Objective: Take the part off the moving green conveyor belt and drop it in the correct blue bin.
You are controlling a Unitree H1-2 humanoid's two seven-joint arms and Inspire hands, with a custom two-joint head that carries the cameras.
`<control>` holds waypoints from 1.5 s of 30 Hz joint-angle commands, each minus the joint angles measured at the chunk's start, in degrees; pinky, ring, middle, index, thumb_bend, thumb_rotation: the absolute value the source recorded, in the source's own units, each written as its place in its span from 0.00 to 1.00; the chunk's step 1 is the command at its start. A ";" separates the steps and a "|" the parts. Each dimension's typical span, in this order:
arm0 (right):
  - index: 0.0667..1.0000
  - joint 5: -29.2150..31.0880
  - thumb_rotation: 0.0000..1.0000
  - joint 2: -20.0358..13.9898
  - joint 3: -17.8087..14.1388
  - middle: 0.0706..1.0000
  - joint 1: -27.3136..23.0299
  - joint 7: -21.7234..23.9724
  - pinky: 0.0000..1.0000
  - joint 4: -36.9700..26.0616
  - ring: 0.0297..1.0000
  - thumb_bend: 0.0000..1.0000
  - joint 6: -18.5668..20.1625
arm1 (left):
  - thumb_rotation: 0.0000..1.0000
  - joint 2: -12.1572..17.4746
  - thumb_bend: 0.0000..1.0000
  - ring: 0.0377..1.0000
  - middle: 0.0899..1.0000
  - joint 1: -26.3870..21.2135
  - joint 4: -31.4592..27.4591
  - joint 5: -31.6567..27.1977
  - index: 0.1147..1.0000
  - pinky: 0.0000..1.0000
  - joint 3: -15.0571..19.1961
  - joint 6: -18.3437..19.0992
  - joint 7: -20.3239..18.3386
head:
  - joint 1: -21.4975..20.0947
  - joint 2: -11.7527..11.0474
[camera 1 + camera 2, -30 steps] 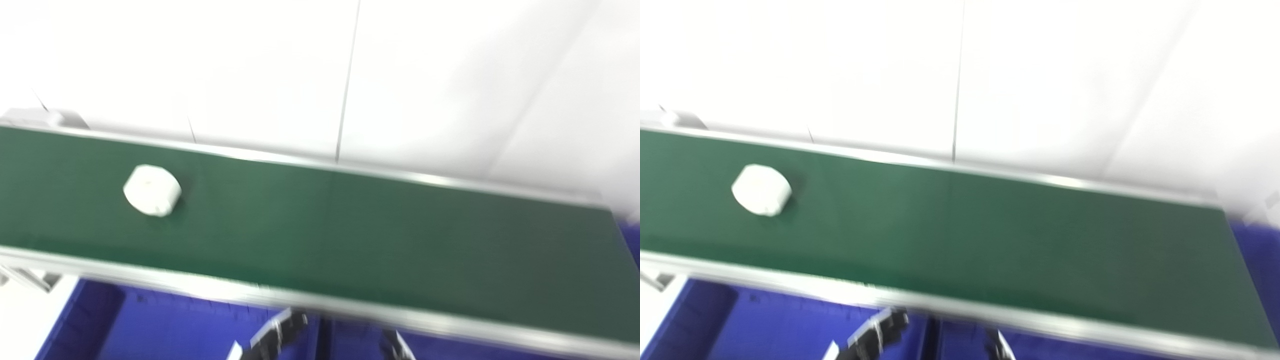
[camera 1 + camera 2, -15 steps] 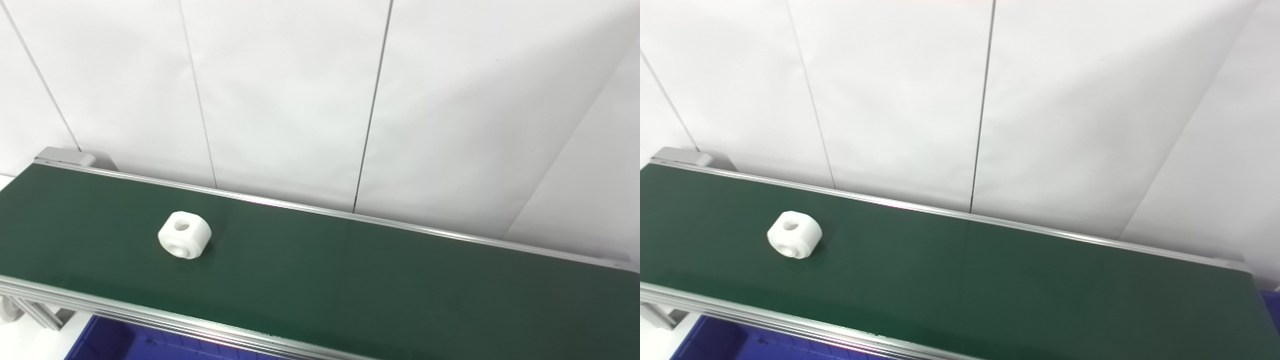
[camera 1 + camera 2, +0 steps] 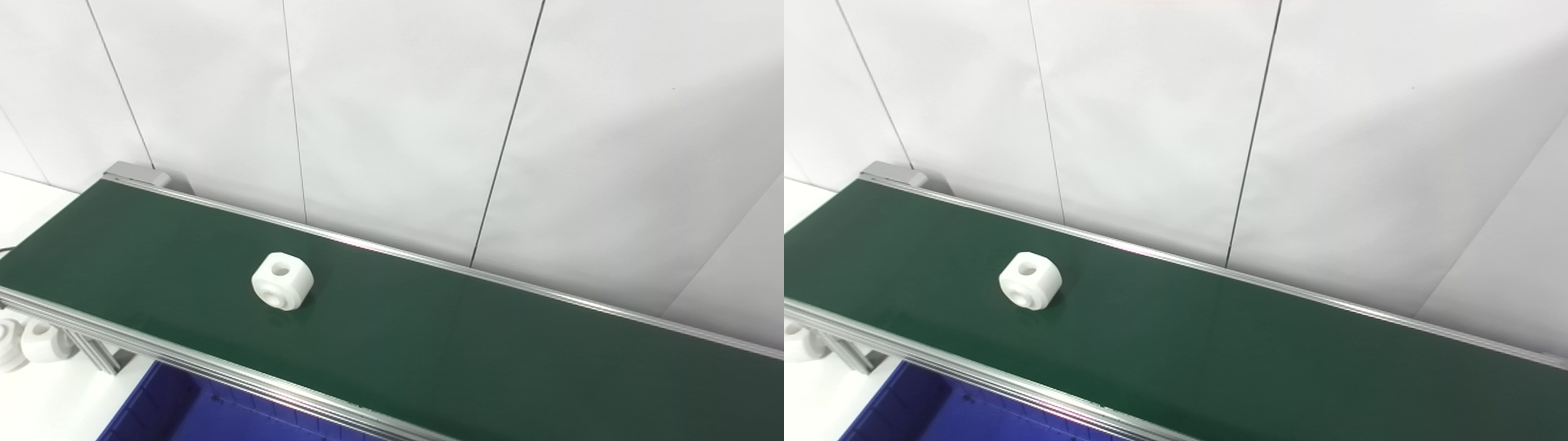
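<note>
- Left eye view and right eye view alike: neither hand is in frame, so you cannot tell from these pictures whether either is open, closed or holding anything. Log both as unseen.
- With no arm over the belt, the pick is judged not yet begun; you are at the watch-and-time stage.
- Part [image 3: 282,281]: white, blocky with rounded corners, one round hole facing up and a ringed bore on the face toward you. It lies alone on the conveyor belt [image 3: 490,349], left of the belt's middle, about midway between the far rail [image 3: 551,297] and the near rail [image 3: 202,367], touching neither.
- That central lie probably suits you: there is room for fingers on both flanks without fouling a rail.
- Blue bin [image 3: 184,413]: only a corner shows, below the near rail at bottom left, just under the belt edge, presumably so a lifted part needs only a short carry. Its contents are not visible, and which bin is the correct one cannot be told.
- Spare white parts [image 3: 30,343] sit on the white table at far left, beside the belt frame, off the belt.
- Risk, as a judgement: the belt moves, so aim ahead of the part, not at it.
</note>
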 commanded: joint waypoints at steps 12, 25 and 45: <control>0.96 -0.96 0.95 1.38 0.82 0.97 0.37 0.75 0.99 -4.42 0.96 0.88 1.49 | 0.61 7.13 0.88 0.70 0.71 -14.33 -22.59 3.84 0.68 0.60 10.08 8.23 -2.57 | -1.48 3.49; 0.95 -2.25 1.00 2.85 1.23 0.95 -0.72 0.80 0.99 -2.77 0.94 0.87 1.41 | 0.28 23.74 0.99 0.78 0.81 -40.40 -19.14 24.51 0.82 0.64 15.27 19.00 -16.46 | -2.64 3.19; 0.95 -1.63 1.00 2.97 1.90 0.96 -0.51 1.39 1.00 -3.51 0.95 0.90 2.44 | 0.16 33.06 1.00 0.79 0.81 -59.55 -0.42 37.36 0.83 0.66 5.93 14.37 -30.40 | -3.24 3.81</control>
